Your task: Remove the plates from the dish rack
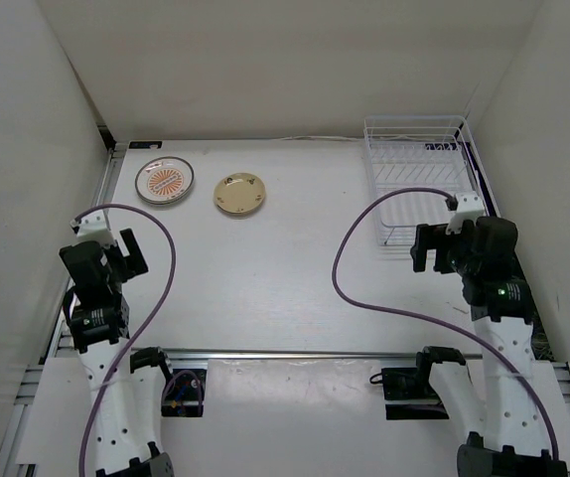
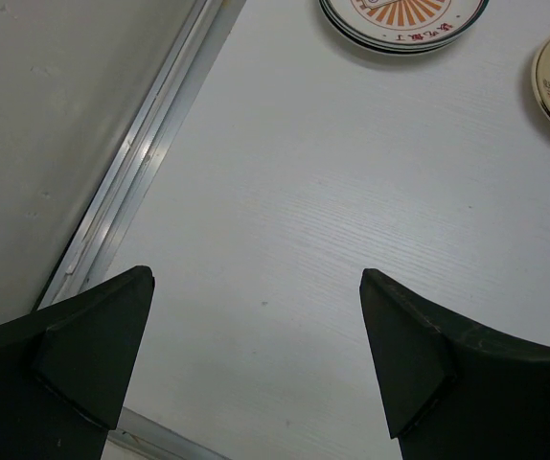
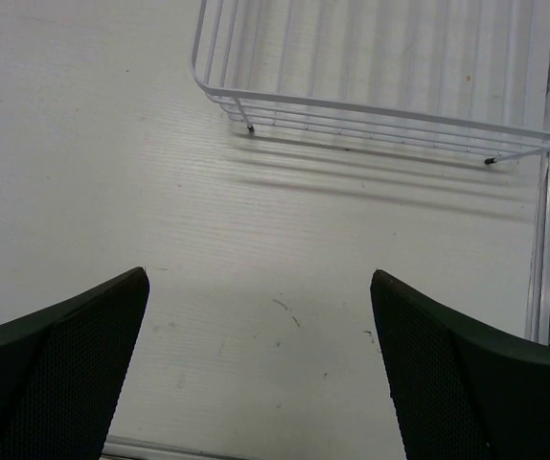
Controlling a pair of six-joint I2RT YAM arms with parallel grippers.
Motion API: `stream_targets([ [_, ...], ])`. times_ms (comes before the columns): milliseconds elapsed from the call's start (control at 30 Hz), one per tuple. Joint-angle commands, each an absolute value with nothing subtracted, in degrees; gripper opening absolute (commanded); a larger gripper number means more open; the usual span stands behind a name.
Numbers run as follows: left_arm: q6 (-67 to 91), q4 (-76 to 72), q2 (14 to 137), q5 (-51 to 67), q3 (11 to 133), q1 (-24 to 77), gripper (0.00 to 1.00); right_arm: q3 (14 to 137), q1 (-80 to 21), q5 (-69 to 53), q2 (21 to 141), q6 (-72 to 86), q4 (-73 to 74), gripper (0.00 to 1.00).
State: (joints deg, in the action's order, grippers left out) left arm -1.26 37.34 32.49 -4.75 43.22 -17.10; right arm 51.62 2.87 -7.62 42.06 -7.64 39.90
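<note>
Trouble on the left would come from the left tool (image 2: 256,359), which hangs with its two dark fingers spread wide and nothing between them, over the white worktop (image 1: 295,268) and close to the aluminium edge rail (image 2: 131,192). A careless swing outward could clip that rail or the pale side wall (image 2: 26,115). Ahead of it lies the round white plate with the orange sunburst pattern (image 1: 165,181). Its rim looks doubled in the left wrist view, so it may rest on another plate, and a nudge could slide the upper one off. Near it, not touching, lies the round tan-yellow plate (image 1: 240,193); anything set down between the two would likely knock one. Further right, the rectangular white wire dish rack (image 1: 419,174) stands at the far right corner. No plate shows in it in either view that takes it in, so I judge the unloading done. The purple cable (image 1: 369,214) of the right arm (image 1: 498,328) crosses the rack's near side in the top view, and a pull could snag the thin bars and drag the rack. The right tool (image 3: 261,369) hovers just short of the rack, fingers wide apart, holding nothing

Counted: two tools, two plates plainly seen (perhaps more beneath the sunburst plate, I cannot tell), one dish rack, no plates seen in it
</note>
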Motion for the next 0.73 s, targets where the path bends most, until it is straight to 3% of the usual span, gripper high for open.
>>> stream_targets([
  [0, -1.1, 37.4, 31.1, -3.7, 43.0, -18.2, 1.0, 49.9, 2.7, -6.4, 39.7, -6.9, 39.4, 1.0],
  [700, 0.0, 37.4, 29.8, -2.5, 41.0, -22.5, 1.0, 41.7, 3.8, -5.6, 28.4, -4.9, 39.4, 1.0],
])
